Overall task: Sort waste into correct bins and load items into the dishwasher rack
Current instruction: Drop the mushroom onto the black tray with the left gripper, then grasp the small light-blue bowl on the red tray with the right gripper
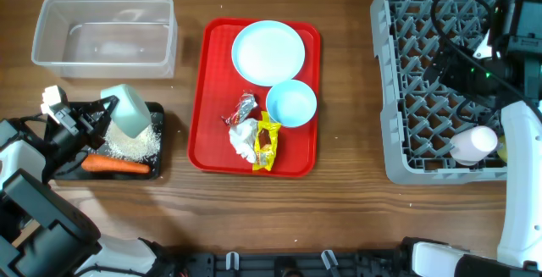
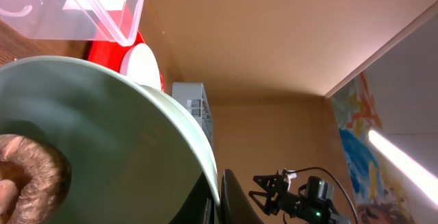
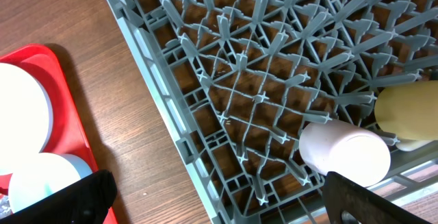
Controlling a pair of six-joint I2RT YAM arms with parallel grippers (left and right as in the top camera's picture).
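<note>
My left gripper (image 1: 103, 116) (image 2: 217, 200) is shut on the rim of a pale green bowl (image 1: 129, 109) (image 2: 116, 148), which it holds tilted over the black tray (image 1: 157, 118). A small brown lump (image 2: 27, 183) clings inside the bowl. White rice (image 1: 135, 144) and an orange carrot (image 1: 116, 165) lie in the black tray. On the red serving tray (image 1: 212, 91) are a pale blue plate (image 1: 268, 52), a second bowl (image 1: 291, 103), a red wrapper (image 1: 244, 108), a tissue (image 1: 244, 138) and a yellow wrapper (image 1: 267, 141). My right gripper (image 3: 219, 210) hangs wide open and holds nothing, above the middle of the dishwasher rack (image 1: 423, 99) (image 3: 226, 101).
The clear tub (image 1: 102, 36) (image 2: 89, 5) stands behind the black tray. In the rack's near right corner lie a pinkish-white cup (image 1: 472, 144) (image 3: 345, 152) and a yellow cup (image 1: 505, 149) (image 3: 407, 111). My right arm (image 1: 517, 184) crosses the rack's right side.
</note>
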